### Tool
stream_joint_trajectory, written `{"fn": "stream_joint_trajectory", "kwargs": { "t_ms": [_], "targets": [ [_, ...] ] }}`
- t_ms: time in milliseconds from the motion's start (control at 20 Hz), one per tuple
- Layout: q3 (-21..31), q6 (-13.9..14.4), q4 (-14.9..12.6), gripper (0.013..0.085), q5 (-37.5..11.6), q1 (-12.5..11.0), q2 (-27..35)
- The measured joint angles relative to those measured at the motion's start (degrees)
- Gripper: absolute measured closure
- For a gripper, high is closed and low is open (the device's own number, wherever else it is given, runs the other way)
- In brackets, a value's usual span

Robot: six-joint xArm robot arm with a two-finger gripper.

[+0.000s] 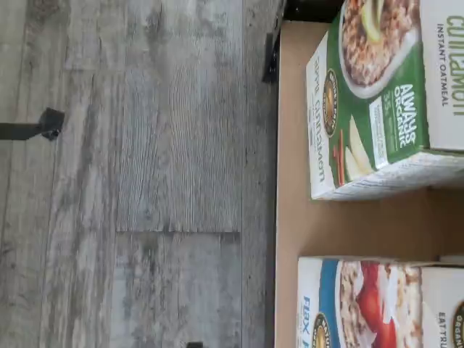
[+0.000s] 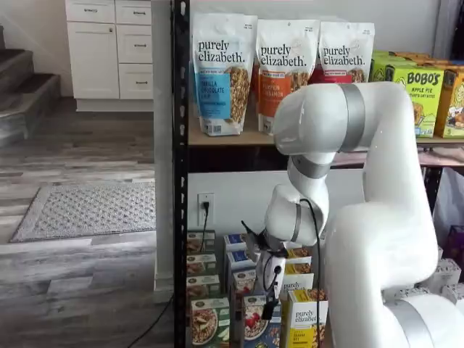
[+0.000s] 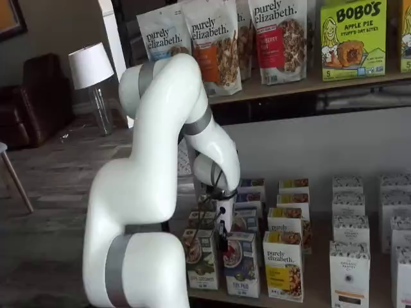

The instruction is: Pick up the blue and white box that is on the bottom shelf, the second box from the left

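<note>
gripper [image 3: 221, 239]: hangs just in front of the blue and white box [image 3: 242, 263], fingers side-on, gap not clear, likely wide apart, holding nothing | blue and white box: upright on the bottom shelf [image 3: 308, 282], between green-fronted box [image 3: 200, 258] and yellow-fronted box [image 3: 284, 265] | wrist view: green-fronted box [image 1: 377, 94] beside blue and white box [image 1: 377, 304] on tan board
</note>
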Motion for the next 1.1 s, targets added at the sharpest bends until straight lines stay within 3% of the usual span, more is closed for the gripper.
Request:
{"fn": "stream_joint_trajectory", "kwargs": {
  "t_ms": [300,900,1100],
  "targets": [
    [-3.05,0.69,0.7,0.013,3.75,0.89,0.59],
    [-4.82,1.52,0.49,0.013,-0.11,1.7,2.95],
    [-6.08,0.1,1.99,0.013,-0.76,1.63,4.54]
  ]
}}
